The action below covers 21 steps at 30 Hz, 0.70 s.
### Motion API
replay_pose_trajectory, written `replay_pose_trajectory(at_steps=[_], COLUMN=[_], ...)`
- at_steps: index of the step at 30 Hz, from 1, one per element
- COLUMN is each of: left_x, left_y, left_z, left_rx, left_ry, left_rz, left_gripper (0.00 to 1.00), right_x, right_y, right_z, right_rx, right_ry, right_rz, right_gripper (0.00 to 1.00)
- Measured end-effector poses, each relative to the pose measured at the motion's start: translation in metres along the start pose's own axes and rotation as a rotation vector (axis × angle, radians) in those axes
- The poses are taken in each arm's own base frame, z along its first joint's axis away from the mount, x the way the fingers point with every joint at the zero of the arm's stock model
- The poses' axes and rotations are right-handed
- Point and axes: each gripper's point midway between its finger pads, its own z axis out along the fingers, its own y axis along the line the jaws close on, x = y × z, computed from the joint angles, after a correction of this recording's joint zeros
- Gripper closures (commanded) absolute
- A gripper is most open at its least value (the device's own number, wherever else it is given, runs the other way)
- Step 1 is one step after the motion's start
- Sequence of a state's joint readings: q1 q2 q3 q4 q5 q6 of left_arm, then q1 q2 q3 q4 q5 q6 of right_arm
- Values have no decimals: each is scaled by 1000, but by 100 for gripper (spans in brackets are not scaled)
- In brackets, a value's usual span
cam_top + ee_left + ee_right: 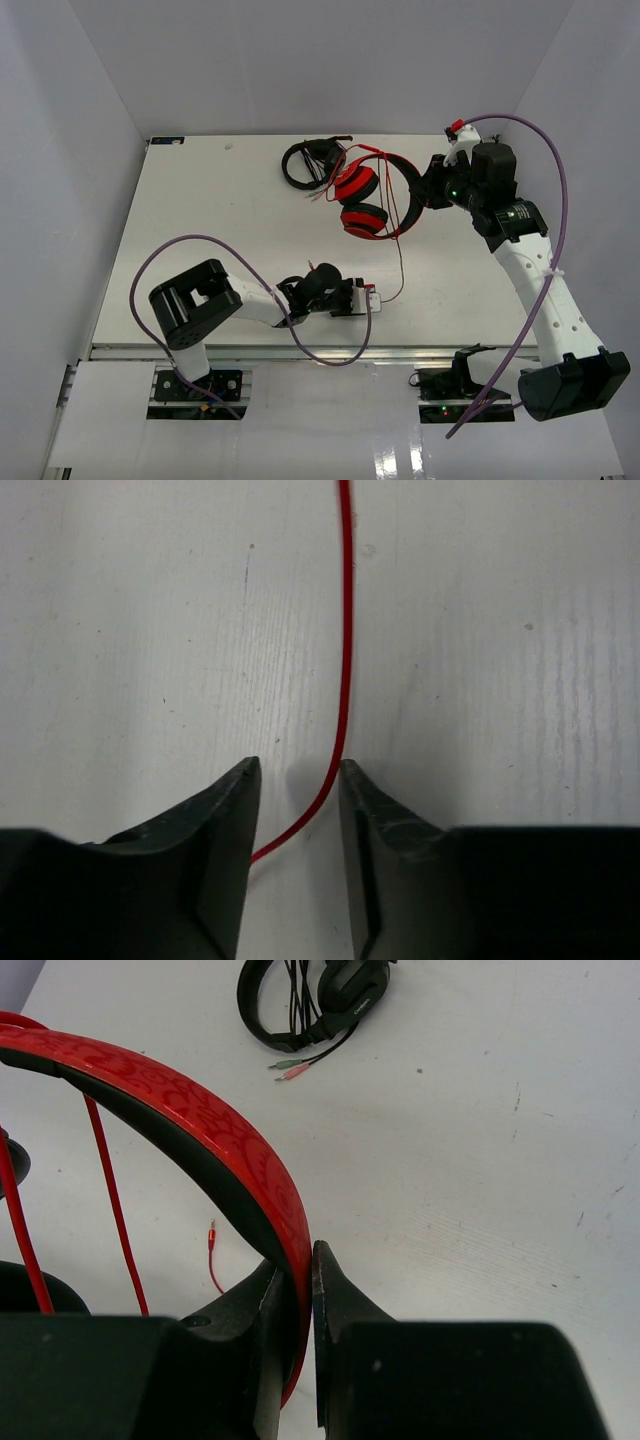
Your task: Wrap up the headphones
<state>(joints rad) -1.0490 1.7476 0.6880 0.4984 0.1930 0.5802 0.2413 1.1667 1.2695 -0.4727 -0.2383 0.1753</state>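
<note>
The headphones point(200, 1110) had a glossy red plastic band, embossed with swirls, over a matt black lining. Their cable point(346, 630) looked smooth and rubbery. The table point(150, 630) was matt white with faint wood grain. The left gripper point(297, 772) was matt black plastic, lightly scuffed.

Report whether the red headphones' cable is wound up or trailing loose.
Trailing loose: the cable runs from the headphones across the table and lies slack between the parted fingertips of the left gripper.

The red over-ear headphones point(362, 200) with black pads are held up by the right gripper above the far side of the white table point(200, 220), their thin red cable point(401, 255) trailing toward the near edge.
</note>
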Motion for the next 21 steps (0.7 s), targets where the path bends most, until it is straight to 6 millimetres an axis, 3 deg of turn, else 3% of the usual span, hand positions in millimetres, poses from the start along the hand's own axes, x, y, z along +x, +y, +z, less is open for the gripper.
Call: replay_pose_trajectory(at_steps=[2, 8, 16, 21], left_x=[2, 10, 27, 20], left_y=[-1, -3, 3, 18], left_z=[3, -2, -38, -55], left_rx=[10, 4, -19, -53], left_ry=[5, 3, -2, -35], left_rz=[7, 0, -74, -90], left_gripper=[90, 99, 100, 100], right_x=[-1, -2, -6, -10], right_y=[1, 3, 19, 27], right_z=[-1, -4, -20, -32], right_rx=[-2, -17, -97, -134], right_ry=[-2, -7, -37, -66], right_rz=[-1, -2, -71, -132], right_gripper=[92, 92, 92, 92])
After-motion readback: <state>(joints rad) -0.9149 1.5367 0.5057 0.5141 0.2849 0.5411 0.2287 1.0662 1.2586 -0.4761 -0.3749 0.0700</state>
